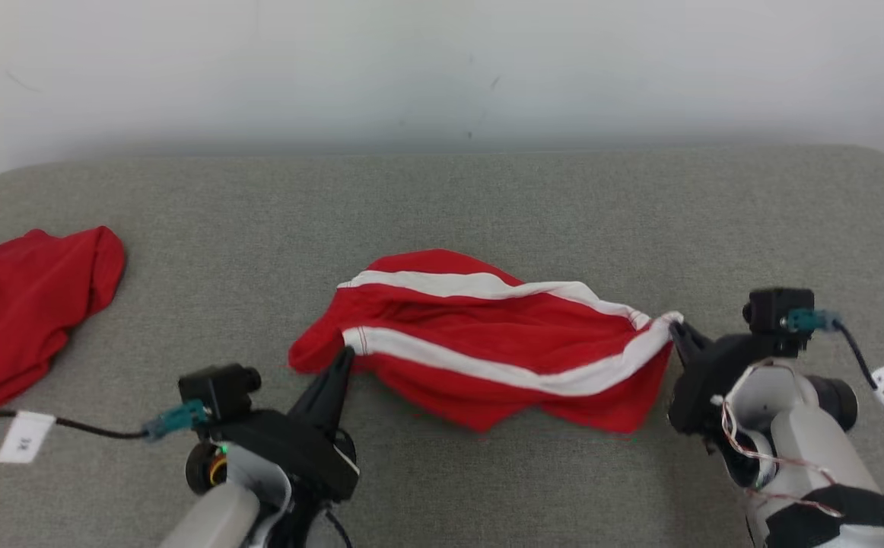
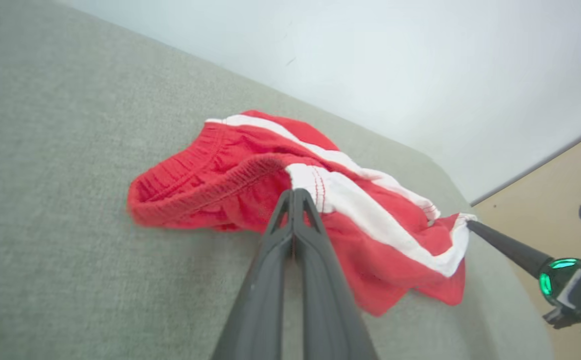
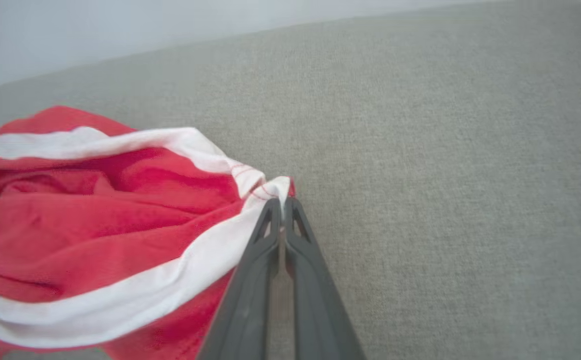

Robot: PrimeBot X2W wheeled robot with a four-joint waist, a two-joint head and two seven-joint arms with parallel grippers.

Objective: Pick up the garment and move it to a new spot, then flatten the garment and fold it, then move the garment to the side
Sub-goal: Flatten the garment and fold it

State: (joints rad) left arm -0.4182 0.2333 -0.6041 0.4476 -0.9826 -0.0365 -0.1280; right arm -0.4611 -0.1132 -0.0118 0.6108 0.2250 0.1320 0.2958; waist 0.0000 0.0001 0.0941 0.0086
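Head view adds a red cloth point(image 1: 23, 304); left gripper point(image 1: 345, 355) and right gripper point(image 1: 678, 329) pinch the garment point(image 1: 488, 327).

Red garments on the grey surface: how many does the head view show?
2. Red shorts with white stripes lie in the middle; a red cloth garment lies at the far left, cut off by the edge. Others may lie beyond it.

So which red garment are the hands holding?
The white-striped red garment at the centre: left hand and right hand pinch its ends. The other red garment lies untouched, far left.
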